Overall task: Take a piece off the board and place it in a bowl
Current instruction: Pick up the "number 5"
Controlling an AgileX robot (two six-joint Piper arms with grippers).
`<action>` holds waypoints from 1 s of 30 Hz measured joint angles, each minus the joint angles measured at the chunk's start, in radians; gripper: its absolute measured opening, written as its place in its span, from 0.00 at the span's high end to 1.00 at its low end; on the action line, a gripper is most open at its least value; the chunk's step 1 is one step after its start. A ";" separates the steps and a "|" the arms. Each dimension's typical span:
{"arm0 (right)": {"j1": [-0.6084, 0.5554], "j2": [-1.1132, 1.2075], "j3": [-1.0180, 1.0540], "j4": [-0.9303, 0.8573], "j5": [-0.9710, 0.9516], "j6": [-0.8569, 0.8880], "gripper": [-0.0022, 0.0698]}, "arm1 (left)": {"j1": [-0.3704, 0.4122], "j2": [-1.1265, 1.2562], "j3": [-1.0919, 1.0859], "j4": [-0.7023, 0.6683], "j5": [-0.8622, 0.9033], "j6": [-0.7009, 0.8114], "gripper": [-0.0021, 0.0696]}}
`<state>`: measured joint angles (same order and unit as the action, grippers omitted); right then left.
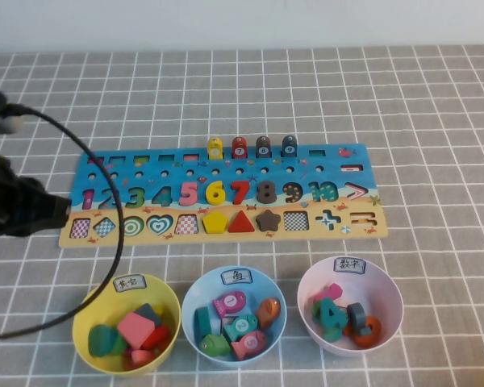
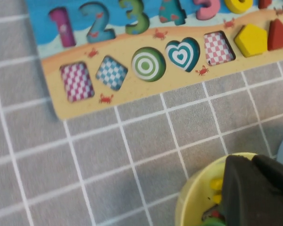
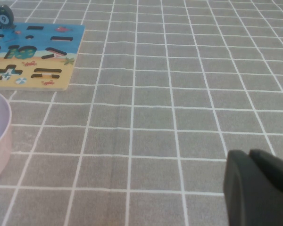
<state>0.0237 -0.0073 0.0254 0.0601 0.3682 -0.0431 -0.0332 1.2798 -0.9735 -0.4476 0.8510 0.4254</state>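
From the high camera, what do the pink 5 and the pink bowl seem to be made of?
The pink 5 looks like painted wood: chunky, matte, with rounded edges, though the paint hides any grain. The pink bowl seems plastic: thin smooth wall with a soft sheen. Left end effector hangs shut by the board's left end; right end effector is parked over bare cloth.

High camera looks down over whole worktop (image 1: pixel 436 97). My left wrist camera sits close above board (image 2: pixel 132 101) corner; right wrist camera skims board's (image 3: pixel 61 56) far end.
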 joint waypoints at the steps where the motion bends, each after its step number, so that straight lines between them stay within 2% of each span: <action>1: 0.000 0.000 0.000 0.000 0.000 0.000 0.99 | 0.000 0.033 -0.031 -0.003 0.019 0.040 0.98; 6: 0.000 0.000 0.000 0.000 0.000 0.000 0.99 | -0.025 0.185 -0.183 -0.005 0.084 0.217 0.98; 12: 0.000 0.000 0.000 0.000 0.000 -0.002 0.99 | -0.100 0.387 -0.428 0.012 0.226 0.399 0.98; 16: 0.000 0.000 0.000 0.000 0.000 -0.002 0.99 | -0.166 0.525 -0.609 0.086 0.341 0.525 0.98; 22: 0.000 0.000 0.000 0.000 0.000 -0.002 0.99 | -0.255 0.679 -0.821 0.257 0.364 0.622 0.98; 30: 0.000 0.000 0.000 0.000 0.000 -0.002 0.99 | -0.293 0.800 -0.962 0.284 0.369 0.815 0.98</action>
<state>0.0237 -0.0073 0.0254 0.0601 0.3682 -0.0454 -0.3260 2.0801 -1.9354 -0.1632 1.2199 1.2400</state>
